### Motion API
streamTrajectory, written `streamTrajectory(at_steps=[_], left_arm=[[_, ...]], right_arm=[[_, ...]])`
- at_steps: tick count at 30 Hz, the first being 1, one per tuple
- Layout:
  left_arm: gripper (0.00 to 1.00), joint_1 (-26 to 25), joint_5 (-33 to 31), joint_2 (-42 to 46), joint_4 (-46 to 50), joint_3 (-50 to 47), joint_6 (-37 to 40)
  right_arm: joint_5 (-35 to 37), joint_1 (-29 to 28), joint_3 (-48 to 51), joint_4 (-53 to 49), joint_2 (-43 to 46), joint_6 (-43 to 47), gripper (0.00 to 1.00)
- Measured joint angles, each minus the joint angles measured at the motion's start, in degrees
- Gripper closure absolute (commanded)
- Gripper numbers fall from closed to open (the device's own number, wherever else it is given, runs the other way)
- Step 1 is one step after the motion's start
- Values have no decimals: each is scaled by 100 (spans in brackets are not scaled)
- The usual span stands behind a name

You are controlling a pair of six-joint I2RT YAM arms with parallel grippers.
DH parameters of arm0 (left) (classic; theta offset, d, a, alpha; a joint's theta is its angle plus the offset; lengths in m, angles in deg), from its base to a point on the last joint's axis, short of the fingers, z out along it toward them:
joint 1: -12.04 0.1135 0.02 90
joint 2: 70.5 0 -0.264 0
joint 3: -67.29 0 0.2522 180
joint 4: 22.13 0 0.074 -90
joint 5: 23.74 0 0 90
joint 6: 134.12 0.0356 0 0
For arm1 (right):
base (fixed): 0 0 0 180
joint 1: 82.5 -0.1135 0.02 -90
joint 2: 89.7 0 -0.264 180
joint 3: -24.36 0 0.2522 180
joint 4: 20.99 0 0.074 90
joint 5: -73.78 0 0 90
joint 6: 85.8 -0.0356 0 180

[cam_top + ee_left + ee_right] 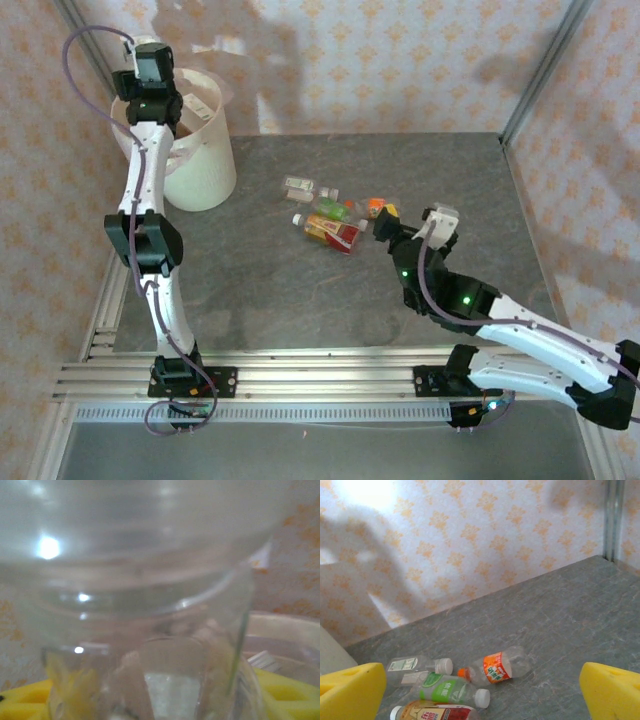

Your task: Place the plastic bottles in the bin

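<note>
A clear plastic bottle [150, 580] looms blurred right in front of the left wrist camera, between the yellow fingers [20, 702] of my left gripper [160, 705]. I cannot make out whether the pads touch it. That gripper [152, 75] hangs over the cream-white bin [205, 165], whose rim [287, 625] shows behind the bottle. Several bottles lie in a cluster mid-table: a clear white-capped one [298, 185] [417, 665], a green-labelled one [333, 209] [447, 690], an orange-labelled one [372, 207] [497, 666] and a red-and-yellow one [333, 231] [435, 713]. My right gripper [388, 222] [480, 695] stands open just right of them, holding nothing.
The bin stands at the table's far left corner against the patterned wall. A metal frame post [535, 75] rises at the back right corner. Aluminium rails [320, 380] run along the near edge. Grey tabletop [300, 300] lies bare between the cluster and the arm bases.
</note>
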Motion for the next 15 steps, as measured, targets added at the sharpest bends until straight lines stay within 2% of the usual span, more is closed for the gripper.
streamTrajectory(at_steps=[2,4,8,15], left_arm=[[14,7,-271,-55,149,22,-39],[10,15,-535,-197,391,293,-166],[0,61,-654,-289,748,682,-411],[0,68,-671,-284,942,796,-942]], right_arm=[[92,0,111,-74,168,-114,1],[190,0,240,-153,348,-223,1],[352,0,455,-380,682,-402,1],[660,0,605,-946,1346,-813,1]])
